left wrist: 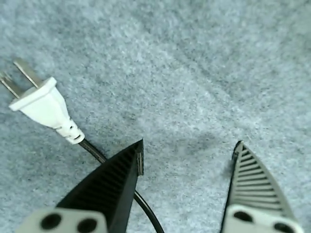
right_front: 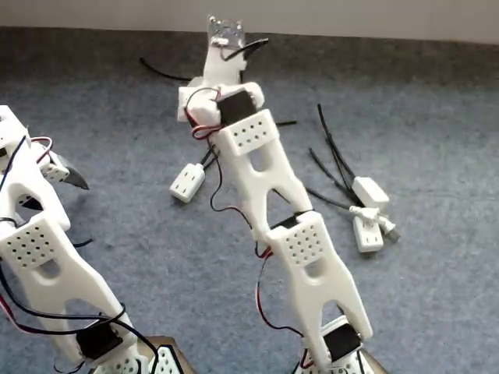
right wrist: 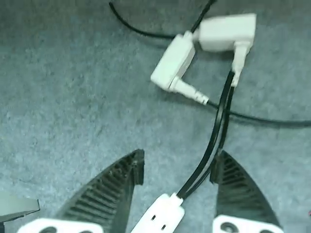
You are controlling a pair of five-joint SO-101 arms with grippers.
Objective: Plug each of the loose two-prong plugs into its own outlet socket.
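Left gripper: my left gripper [left wrist: 189,144] hangs over the grey carpet [left wrist: 194,58]. Its two dark ribbed fingers [left wrist: 114,182] are spread wide, with bare carpet between the tips.
Two-prong plug: a white two-prong plug [left wrist: 41,104] lies flat on the carpet just beside one of my left fingers, outside the gap. Its metal prongs [left wrist: 19,77] point away from me.
Plug's cord: its black cord [left wrist: 95,151] runs from the plug's tail and passes under that same finger. I cannot tell whether the finger touches it.
Right gripper: my right gripper [right wrist: 179,158] is also spread apart and clamps nothing.
Outlet socket: a white outlet socket [right wrist: 158,218] lies on the carpet, low between the bases of my right fingers [right wrist: 112,189], with its slotted face up. From the high view it sits just beside my right arm's far link.
Socket's cords: two black cords [right wrist: 216,128] leave the socket's end side by side and pass through the gap, close to one fingertip.
Far pair: beyond my right fingertips, a slanted white piece [right wrist: 175,60] touches a white block [right wrist: 226,31] at one corner, and each trails a black cord. I cannot tell whether one is seated in the other.
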